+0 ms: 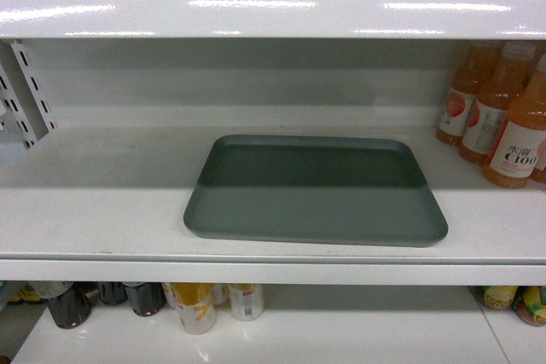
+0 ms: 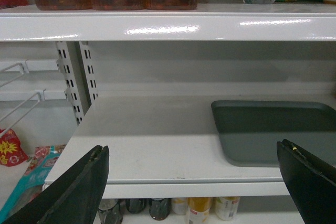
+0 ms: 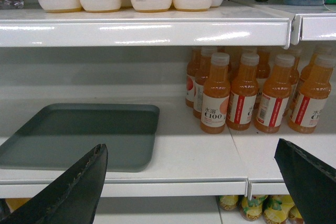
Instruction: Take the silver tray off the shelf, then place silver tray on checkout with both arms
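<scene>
The dark grey-green tray (image 1: 316, 189) lies flat and bare on the white shelf (image 1: 102, 185), a little right of centre in the head view. No gripper shows in the head view. In the left wrist view my left gripper (image 2: 191, 153) is open in front of the shelf lip, with the tray (image 2: 278, 129) ahead to its right, untouched. In the right wrist view my right gripper (image 3: 189, 150) is open too, short of the shelf edge, and the tray (image 3: 79, 135) sits ahead to its left. The checkout is out of view.
Orange drink bottles (image 1: 503, 117) stand on the shelf right of the tray, several of them in the right wrist view (image 3: 247, 93). A shelf board (image 1: 273, 14) hangs close overhead. A perforated upright (image 2: 79, 77) stands at the left. Cans and bottles (image 1: 196, 304) fill the shelf below.
</scene>
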{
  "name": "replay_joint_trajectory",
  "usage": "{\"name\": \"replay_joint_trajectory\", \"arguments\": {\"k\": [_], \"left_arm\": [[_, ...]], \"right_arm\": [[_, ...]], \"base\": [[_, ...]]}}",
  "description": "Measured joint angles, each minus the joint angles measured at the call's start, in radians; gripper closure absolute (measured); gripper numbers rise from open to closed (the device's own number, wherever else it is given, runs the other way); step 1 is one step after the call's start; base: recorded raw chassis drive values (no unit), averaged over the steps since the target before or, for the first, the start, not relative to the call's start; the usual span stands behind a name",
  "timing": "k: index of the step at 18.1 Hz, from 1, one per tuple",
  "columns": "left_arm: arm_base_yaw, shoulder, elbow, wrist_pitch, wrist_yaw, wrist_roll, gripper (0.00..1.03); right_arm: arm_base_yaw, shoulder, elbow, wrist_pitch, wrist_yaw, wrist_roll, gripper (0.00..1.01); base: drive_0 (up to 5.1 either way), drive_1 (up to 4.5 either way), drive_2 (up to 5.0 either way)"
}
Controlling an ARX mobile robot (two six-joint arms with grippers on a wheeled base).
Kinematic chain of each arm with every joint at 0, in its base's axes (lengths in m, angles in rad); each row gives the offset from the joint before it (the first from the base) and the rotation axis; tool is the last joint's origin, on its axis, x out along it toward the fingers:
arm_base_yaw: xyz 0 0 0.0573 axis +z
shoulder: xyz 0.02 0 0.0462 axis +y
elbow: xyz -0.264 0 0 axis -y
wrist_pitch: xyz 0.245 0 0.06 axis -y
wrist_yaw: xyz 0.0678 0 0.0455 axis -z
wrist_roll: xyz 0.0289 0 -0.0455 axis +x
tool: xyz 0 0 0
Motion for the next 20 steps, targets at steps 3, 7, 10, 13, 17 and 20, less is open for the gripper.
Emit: {"name": "replay_joint_trajectory", "arguments": {"k": [3, 7, 10, 13, 17, 20], "left_arm": [[0.000, 0.000, 0.000, 0.000, 0.000, 0.000, 0.05], [0.000, 0.000, 0.000, 0.000, 0.000, 0.000, 0.05], [0.000, 0.000, 0.000, 0.000, 0.000, 0.000, 0.05], [0.000, 0.000, 0.000, 0.000, 0.000, 0.000, 0.05], [0.000, 0.000, 0.000, 0.000, 0.000, 0.000, 0.05], [0.000, 0.000, 0.000, 0.000, 0.000, 0.000, 0.05]], "right_arm": [[0.000, 0.000, 0.000, 0.000, 0.000, 0.000, 0.03], [0.000, 0.000, 0.000, 0.000, 0.000, 0.000, 0.03], [0.000, 0.000, 0.000, 0.000, 0.000, 0.000, 0.03], [0.000, 0.000, 0.000, 0.000, 0.000, 0.000, 0.03], [0.000, 0.000, 0.000, 0.000, 0.000, 0.000, 0.03], [0.000, 0.000, 0.000, 0.000, 0.000, 0.000, 0.03]], "base": [[0.0, 0.00, 0.0], [0.0, 0.00, 0.0], [0.0, 0.00, 0.0], [0.0, 0.00, 0.0], [0.0, 0.00, 0.0], [0.0, 0.00, 0.0]]}}
